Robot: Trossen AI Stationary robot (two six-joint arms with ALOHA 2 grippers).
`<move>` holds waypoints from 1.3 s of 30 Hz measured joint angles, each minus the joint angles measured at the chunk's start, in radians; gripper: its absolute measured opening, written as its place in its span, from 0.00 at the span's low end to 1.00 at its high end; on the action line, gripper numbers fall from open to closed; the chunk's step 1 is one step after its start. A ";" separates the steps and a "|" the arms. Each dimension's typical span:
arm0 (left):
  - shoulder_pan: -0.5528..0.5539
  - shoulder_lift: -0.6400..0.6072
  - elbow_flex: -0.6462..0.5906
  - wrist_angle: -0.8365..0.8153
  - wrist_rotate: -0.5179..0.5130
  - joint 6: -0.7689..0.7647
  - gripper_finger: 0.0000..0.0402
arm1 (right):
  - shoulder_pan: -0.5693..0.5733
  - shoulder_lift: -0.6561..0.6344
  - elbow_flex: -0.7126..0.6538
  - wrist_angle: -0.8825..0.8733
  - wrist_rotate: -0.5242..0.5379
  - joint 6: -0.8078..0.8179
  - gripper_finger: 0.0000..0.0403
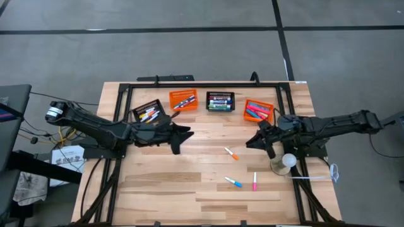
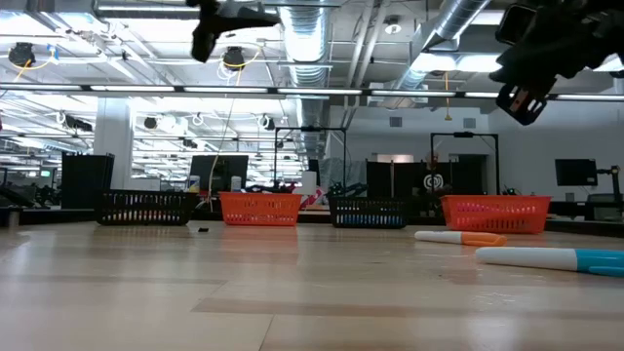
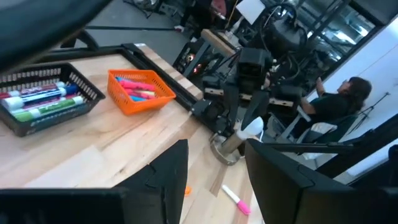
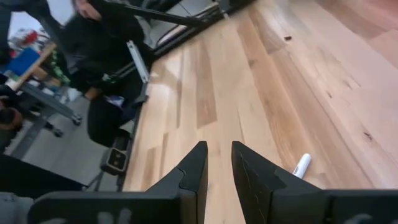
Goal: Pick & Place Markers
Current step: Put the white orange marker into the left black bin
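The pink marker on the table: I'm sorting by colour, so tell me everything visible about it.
The pink marker is a short, slim pen, white-barrelled toward the far end with a bright pink near end, plastic-looking. It lies flat on the bare wooden table, pointing roughly front to back, just right of a blue-tipped marker. Nothing touches it.

Even, bright light from ceiling lamps above the desk; soft shadows, foreground slightly blurred.
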 joint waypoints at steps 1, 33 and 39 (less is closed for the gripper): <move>0.000 -0.025 -0.019 -0.002 0.000 0.002 0.40 | 0.008 0.023 0.012 0.000 0.014 -0.001 0.16; -0.002 -0.456 -0.389 -0.004 0.143 0.032 0.40 | 0.023 0.686 0.353 -0.261 0.008 0.111 0.16; -0.001 -0.456 -0.389 -0.004 0.143 0.032 0.40 | -0.019 0.733 0.353 -0.261 -0.038 0.129 0.16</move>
